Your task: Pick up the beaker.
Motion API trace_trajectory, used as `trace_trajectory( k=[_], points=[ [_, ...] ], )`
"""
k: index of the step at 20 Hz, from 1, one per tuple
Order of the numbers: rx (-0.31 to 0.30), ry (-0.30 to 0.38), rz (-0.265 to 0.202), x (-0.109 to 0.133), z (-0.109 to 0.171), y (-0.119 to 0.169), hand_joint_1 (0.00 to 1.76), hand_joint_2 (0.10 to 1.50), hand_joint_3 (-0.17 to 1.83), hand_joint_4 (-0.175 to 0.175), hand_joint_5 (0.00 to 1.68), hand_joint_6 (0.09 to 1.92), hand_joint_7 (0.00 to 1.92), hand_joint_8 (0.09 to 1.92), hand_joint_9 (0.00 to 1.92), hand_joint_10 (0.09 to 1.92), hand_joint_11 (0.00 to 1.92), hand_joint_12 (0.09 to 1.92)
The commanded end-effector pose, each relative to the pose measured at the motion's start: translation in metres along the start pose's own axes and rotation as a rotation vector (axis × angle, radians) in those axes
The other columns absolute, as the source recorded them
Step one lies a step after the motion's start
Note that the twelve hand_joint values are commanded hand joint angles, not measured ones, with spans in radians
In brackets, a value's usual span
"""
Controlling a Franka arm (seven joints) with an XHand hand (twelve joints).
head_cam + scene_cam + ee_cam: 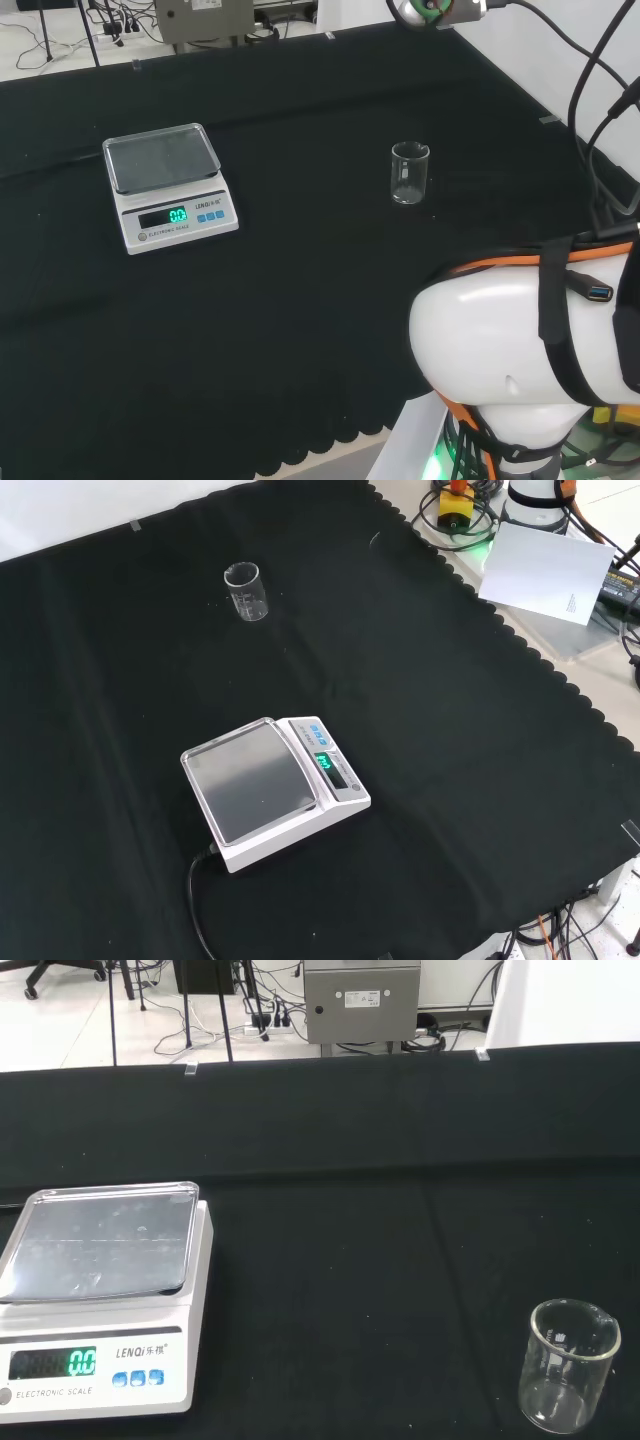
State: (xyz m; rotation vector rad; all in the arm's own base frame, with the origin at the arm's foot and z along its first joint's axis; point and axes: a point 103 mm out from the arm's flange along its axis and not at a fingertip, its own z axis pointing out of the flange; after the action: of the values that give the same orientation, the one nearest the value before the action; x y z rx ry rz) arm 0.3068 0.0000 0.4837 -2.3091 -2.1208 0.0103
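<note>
Clear glass beaker (408, 173) upright, cylindrical, on black cloth tabletop (300, 280); white scale (170, 187) with flat steel pan well left in head view; state of fingers cannot be told.

A: What's the beaker (408, 173) look like from where I'm driving?

B: Small, clear glass, upright on the black cloth, nothing in it as far as I can see. There's a little pour spout on the rim and faint print on the side.

A: Where's it sitting?

B: In my head view, right of centre. In the front view (246, 591) it's up near the top left. Wrist view (566, 1377) shows it close.
</note>
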Motion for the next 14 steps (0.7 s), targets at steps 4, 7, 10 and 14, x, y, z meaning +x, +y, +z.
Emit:
trace_trajectory(
  k=[4, 7, 10, 14],
  points=[
    [-0.012, 0.003, 0.041, -0.022, 0.021, 0.017, 0.63, 0.65, 0.34, 0.007, 0.15, 0.09, 0.13, 0.7, 0.24, 0.83, 0.0, 1.32],
    [0.007, 0.034, 0.11, -0.067, 0.052, 0.038, 0.65, 0.66, 0.31, 0.016, 0.13, 0.09, 0.09, 0.69, 0.22, 0.82, 0.0, 1.29],
    [0.03, 0.074, 0.15, -0.106, 0.076, 0.054, 0.67, 0.67, 0.29, 0.022, 0.11, 0.09, 0.04, 0.68, 0.18, 0.83, 0.0, 1.24],
    [0.056, 0.068, 0.178, -0.137, 0.101, 0.073, 0.68, 0.67, 0.28, 0.026, 0.09, 0.09, 0.0, 0.65, 0.14, 0.83, 0.0, 1.2]
  ],
)
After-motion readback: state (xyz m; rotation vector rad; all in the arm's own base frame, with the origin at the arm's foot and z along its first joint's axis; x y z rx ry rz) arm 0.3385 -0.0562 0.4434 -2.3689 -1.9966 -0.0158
